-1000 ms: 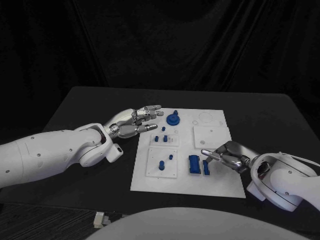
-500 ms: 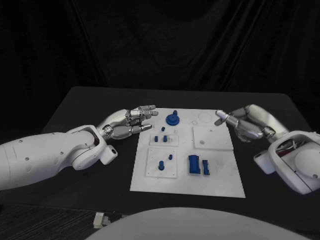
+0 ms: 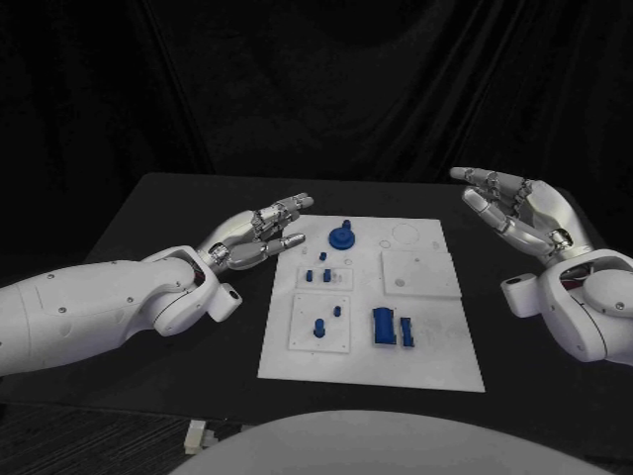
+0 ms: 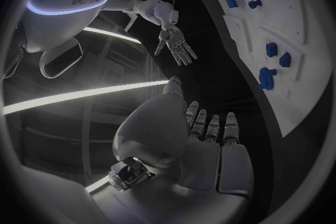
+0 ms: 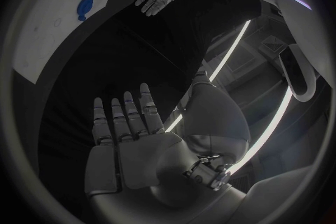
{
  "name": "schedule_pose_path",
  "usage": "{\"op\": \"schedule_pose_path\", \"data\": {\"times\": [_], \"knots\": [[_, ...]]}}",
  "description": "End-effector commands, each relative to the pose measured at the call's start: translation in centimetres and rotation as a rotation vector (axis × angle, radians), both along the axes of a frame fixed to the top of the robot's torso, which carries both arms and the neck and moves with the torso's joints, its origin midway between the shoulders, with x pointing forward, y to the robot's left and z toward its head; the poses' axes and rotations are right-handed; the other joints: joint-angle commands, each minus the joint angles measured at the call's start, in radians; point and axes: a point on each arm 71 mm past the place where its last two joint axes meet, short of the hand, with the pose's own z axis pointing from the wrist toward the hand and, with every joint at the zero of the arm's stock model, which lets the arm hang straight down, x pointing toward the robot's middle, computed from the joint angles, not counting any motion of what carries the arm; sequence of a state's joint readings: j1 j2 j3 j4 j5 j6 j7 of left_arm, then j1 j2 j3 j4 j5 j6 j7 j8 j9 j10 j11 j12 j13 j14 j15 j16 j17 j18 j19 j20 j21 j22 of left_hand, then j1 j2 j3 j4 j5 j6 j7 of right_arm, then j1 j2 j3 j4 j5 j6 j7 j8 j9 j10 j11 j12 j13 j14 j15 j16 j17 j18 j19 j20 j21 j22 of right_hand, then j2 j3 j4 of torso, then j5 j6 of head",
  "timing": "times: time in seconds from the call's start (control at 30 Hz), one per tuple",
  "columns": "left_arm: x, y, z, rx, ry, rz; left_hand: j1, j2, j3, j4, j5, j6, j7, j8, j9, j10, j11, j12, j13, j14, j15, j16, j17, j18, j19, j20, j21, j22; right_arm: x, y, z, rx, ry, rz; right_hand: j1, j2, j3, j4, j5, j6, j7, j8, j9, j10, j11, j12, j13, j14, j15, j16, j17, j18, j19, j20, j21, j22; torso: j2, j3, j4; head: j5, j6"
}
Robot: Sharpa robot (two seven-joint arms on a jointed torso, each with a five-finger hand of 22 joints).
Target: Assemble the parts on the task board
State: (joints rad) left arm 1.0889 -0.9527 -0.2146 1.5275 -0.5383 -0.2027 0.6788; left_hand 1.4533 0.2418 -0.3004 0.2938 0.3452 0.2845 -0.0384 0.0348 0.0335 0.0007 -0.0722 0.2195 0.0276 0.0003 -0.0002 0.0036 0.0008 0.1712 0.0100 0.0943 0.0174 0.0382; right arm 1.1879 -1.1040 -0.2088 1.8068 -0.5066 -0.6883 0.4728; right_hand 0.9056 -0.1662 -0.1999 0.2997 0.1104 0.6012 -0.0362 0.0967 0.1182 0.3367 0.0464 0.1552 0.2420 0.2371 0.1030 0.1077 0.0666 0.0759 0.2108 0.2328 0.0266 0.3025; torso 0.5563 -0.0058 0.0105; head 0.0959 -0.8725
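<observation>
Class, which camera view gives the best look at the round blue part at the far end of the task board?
The head view: the round blue part sits unobstructed, seen from above. Both wrist views show it small and distorted near the rim.

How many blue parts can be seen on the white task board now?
8, though small ones may be hidden: the round knob at the far end, three small pieces below it, two pegs on the near-left plate, and two upright blocks beside them on the task board.

We see a black table [image 3: 188,213] under the work area, its matte top running to a dark curtain [image 3: 345,89] hanging in folds behind it.
</observation>
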Motion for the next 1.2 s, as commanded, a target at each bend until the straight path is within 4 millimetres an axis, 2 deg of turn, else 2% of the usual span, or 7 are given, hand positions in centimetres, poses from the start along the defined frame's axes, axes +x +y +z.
{"op": "schedule_pose_path", "data": {"times": [0.03, 0.07, 0.33, 0.73, 0.8, 0.83, 1.2], "knots": [[0.0, 0.1, 1.0, -0.089, -0.106, 0.024, -0.007, 0.0, -0.003, -0.001, -0.004, 0.0, -0.006, -0.004, -0.001, 0.0, -0.009, -0.003, -0.001, 0.0, -0.005, -0.004, -0.001, -0.006, 0.001, -0.004, -0.007, -0.001, -0.2, 0.2, -0.3, 0.1, -0.009, 0.064, 0.007, -0.014, -0.005, 0.002, -0.012, -0.233, -0.094, -0.014, -0.035, -0.225, -0.093, -0.025, -0.08, -0.216, -0.048, -0.056, -0.035, 0.046, -0.207, -0.022, -0.022, -0.26, -0.004, 0.0006, -0.0027, 0.004, 0.0], [0.0, 0.0, 0.0, -0.002, -0.001, 0.01, -0.436, -0.073, 0.09, -0.088, -0.105, -0.086, 0.038, -0.035, -0.033, -0.001, 0.072, -0.066, -0.028, 0.0, 0.0, -0.004, -0.001, -0.051, -0.01, -0.094, -0.017, -0.038, 0.0, 0.0, -0.3, 0.017, 0.003, 0.009, -0.271, 0.049, 0.059, -0.089, -0.033, -0.212, 0.036, -0.097, -0.04, -0.131, -0.046, -0.05, -0.083, -0.101, -0.103, -0.108, -0.067, -0.076, -0.092, -0.072, -0.027, -0.126, -0.002, 0.0, -0.0011, 0.003, 0.0], [0.9, -0.7, 0.7, -0.041, 0.0, 0.097, -0.684, -0.112, 0.139, -0.137, -0.163, -0.133, 0.038, -0.035, -0.033, -0.001, 0.072, -0.104, -0.028, 0.0, 0.0, -0.004, -0.001, -0.069, -0.01, -0.094, -0.017, -0.038, 1.0, 0.8, -0.6, 0.073, 0.029, -0.027, -0.424, 0.071, 0.094, -0.138, -0.11, -0.327, 0.036, -0.097, -0.118, -0.201, -0.046, -0.078, -0.129, -0.158, -0.103, -0.108, -0.067, -0.076, -0.211, -0.112, -0.027, -0.193, -0.003, 0.0008, -0.0023, -0.011, 0.036], [3.7, -3.7, 3.2, -0.212, 0.11, 0.499, -0.994, -0.164, 0.203, -0.201, -0.237, -0.192, 0.038, -0.035, -0.033, -0.001, 0.072, -0.22, -0.028, 0.0, 0.0, -0.004, -0.001, -0.171, -0.01, -0.094, -0.017, -0.038, 5.0, 5.0, -2.1, 0.335, 0.178, -0.19, -0.618, 0.166, 0.2, -0.205, -0.11, -0.438, 0.036, -0.097, -0.118, -0.255, -0.046, -0.155, -0.242, -0.237, -0.103, -0.108, -0.067, -0.076, -0.211, -0.163, -0.027, -0.303, -0.01, 0.0043, -0.0082, -0.072, 0.206], [3.9, -4.1, 3.4, -0.231, 0.137, 0.548, -1.029, -0.17, 0.21, -0.208, -0.245, -0.199, 0.038, -0.035, -0.033, -0.001, 0.072, -0.22, -0.028, 0.0, 0.0, -0.004, -0.001, -0.171, -0.01, -0.094, -0.017, -0.038, 5.3, 5.5, -2.3, 0.364, 0.198, -0.208, -0.641, 0.166, 0.2, -0.211, -0.11, -0.451, 0.036, -0.097, -0.118, -0.258, -0.046, -0.155, -0.242, -0.237, -0.103, -0.108, -0.067, -0.076, -0.211, -0.233, -0.027, -0.303, -0.01, 0.0048, -0.0089, -0.079, 0.227], [4.0, -4.3, 3.6, -0.242, 0.155, 0.578, -1.053, -0.242, 0.215, -0.213, -0.251, -0.203, 0.038, -0.035, -0.033, -0.001, 0.072, -0.22, -0.028, 0.0, 0.0, -0.004, -0.001, -0.171, -0.01, -0.094, -0.017, -0.038, 5.5, 5.8, -2.5, 0.382, 0.21, -0.219, -0.655, 0.166, 0.2, -0.217, -0.11, -0.459, 0.036, -0.097, -0.118, -0.264, -0.046, -0.155, -0.242, -0.237, -0.103, -0.108, -0.067, -0.076, -0.211, -0.233, -0.027, -0.303, -0.011, 0.0051, -0.0093, -0.084, 0.24], [4.3, -5.0, 3.9, -0.27, 0.208, 0.656, -1.199, -0.242, 0.3, -0.294, -0.345, -0.285, 0.038, -0.035, -0.033, -0.001, 0.072, -0.22, -0.028, 0.0, 0.0, -0.004, -0.001, -0.171, -0.01, -0.094, -0.017, -0.038, 5.8, 6.4, -2.7, 0.415, 0.234, -0.24, -0.746, 0.166, 0.2, -0.3, -0.11, -0.509, 0.036, -0.097, -0.118, -0.337, -0.046, -0.155, -0.242, -0.237, -0.103, -0.108, -0.067, -0.076, -0.211, -0.233, -0.027, -0.303, -0.012, 0.0058, -0.0105, -0.096, 0.273]]}}
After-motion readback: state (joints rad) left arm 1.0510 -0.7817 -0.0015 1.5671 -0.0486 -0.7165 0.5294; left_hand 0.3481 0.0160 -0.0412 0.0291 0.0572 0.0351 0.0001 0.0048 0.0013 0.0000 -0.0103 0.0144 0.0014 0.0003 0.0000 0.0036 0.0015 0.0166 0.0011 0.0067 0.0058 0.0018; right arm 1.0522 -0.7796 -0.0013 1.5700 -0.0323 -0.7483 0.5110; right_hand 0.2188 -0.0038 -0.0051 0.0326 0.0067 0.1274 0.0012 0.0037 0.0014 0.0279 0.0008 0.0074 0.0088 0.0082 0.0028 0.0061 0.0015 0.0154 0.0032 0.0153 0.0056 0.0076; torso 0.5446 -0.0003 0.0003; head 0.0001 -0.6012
